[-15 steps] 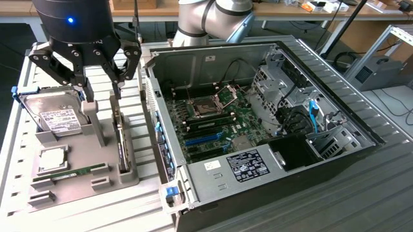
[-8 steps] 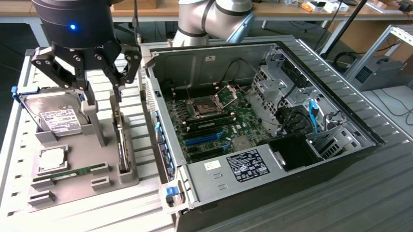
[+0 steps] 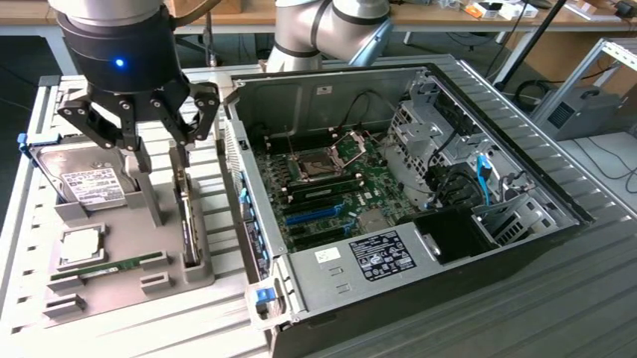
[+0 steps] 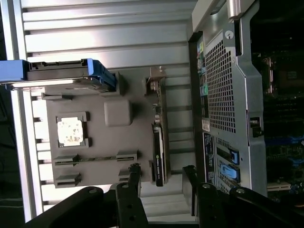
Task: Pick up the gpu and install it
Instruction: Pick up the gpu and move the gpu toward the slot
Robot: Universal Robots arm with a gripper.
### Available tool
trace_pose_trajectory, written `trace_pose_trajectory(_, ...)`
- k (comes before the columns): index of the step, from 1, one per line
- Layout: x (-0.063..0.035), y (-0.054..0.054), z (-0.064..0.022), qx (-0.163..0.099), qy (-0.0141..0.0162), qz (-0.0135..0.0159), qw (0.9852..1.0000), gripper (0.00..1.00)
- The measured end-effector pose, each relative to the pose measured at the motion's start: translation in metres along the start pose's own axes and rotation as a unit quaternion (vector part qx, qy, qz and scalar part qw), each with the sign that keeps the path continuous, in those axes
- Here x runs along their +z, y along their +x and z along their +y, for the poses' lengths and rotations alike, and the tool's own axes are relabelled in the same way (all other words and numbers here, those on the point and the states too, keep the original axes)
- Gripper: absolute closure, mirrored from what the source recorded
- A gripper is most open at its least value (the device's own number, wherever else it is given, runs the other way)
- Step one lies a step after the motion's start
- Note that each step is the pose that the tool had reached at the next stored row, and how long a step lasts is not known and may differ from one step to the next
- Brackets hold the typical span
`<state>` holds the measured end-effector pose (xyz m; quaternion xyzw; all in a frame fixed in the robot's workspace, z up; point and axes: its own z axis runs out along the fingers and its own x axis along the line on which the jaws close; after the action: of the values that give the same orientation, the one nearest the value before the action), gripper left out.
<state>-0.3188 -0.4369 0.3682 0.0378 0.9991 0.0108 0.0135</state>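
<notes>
Hovering over gray tray (image 3: 124, 287), gripper (image 3: 167, 198) w/ fingers apart either side of gpu (image 3: 187, 235), which stands on edge in tray slot, long axis parallel to pc case (image 3: 329, 93) just beside; hard drive (image 3: 89, 186), cpu chip (image 3: 80, 246) nearby.

The arm (image 3: 298, 33) is presenting silver-grey tubular sections, with a rounded joint (image 3: 360, 13) capping them in darker grey. At the wrist, a brushed silver collar (image 3: 104, 9) is sitting above a glossy black cylindrical housing (image 3: 119, 45), on which a small blue lamp (image 3: 121, 63) is glowing. The claw (image 3: 164, 201) is carrying black link bars (image 3: 92, 123) on both sides, each showing round pivot pins (image 4: 207, 186) at its ends. Two slim matte-grey fingers (image 3: 142, 179) are extending from the links; in the wrist view they are appearing dark and blunt-tipped.
</notes>
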Motion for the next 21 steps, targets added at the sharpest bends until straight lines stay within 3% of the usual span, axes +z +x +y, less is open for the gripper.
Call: trace_pose_trajectory(21,0.0473,0.001,-0.0009,0.0,0.0,0.0,1.0,0.52)
